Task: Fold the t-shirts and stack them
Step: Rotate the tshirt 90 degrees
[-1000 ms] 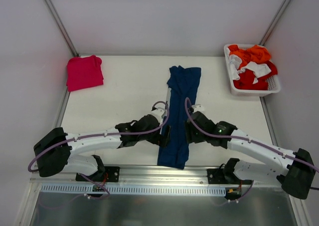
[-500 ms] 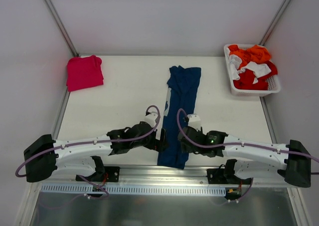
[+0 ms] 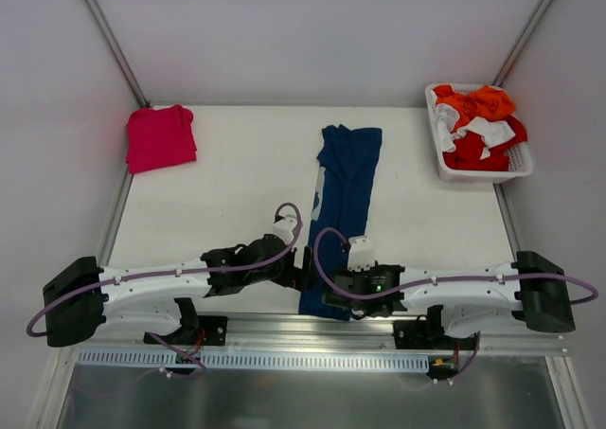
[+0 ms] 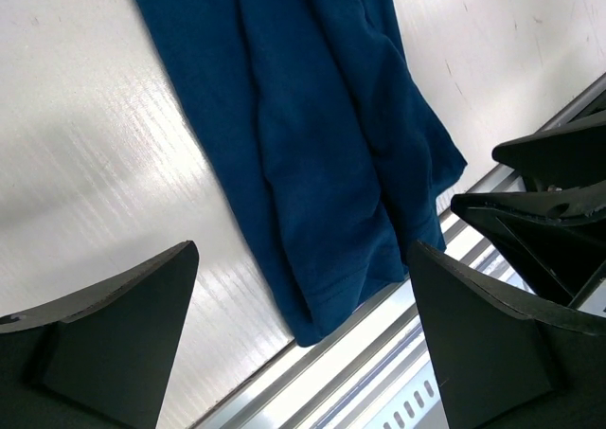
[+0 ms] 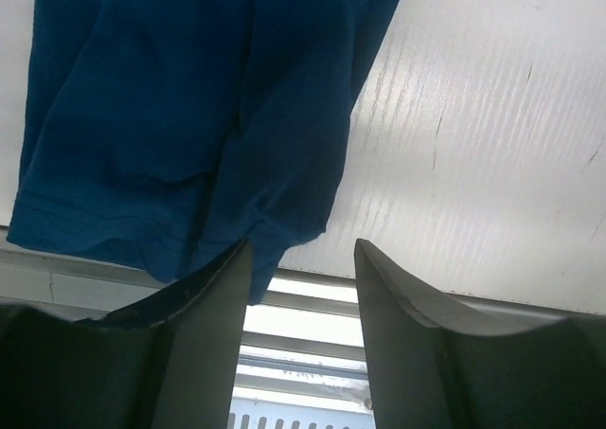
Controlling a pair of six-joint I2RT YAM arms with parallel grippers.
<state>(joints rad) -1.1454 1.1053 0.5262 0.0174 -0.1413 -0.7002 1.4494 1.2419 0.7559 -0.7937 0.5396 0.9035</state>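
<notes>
**Pincers hovering at the navy shirt's near hem, crosswise fold pending**

The navy shirt [image 3: 343, 197] is lying down the middle of the bench [image 3: 237, 192] as a long narrow strip, already folded lengthwise. Its far end is pointing at the back wall and its near hem is drooping over the bench's near edge onto the rail [image 3: 265, 328]. The red shirt [image 3: 161, 137] is sitting folded in the far left corner, well apart. A basket [image 3: 483, 174] of orange, red and white cloths is standing at the far right.

The left pincer [image 4: 303, 249] is hovering just left of the near hem, released, its jaws standing wide with nothing gripped. The hem's left corner is showing below, between its fingers. The right pincer [image 5: 303, 249] is hanging low at the hem's right corner, jaws partly parted and gripping nothing, with the rail showing through the gap. The cloth's corner is lying just beside one finger; whether it is touching, I cannot tell.

The step in hand is looking like the pick-up of the near hem for the crosswise fold. The next move is calling for each pincer to be pinching one hem corner through all layers. Then both would be lifting together and carrying the hem evenly toward the far end, so the strip is not skewing. Stacking with the red shirt is not yet done.
</notes>
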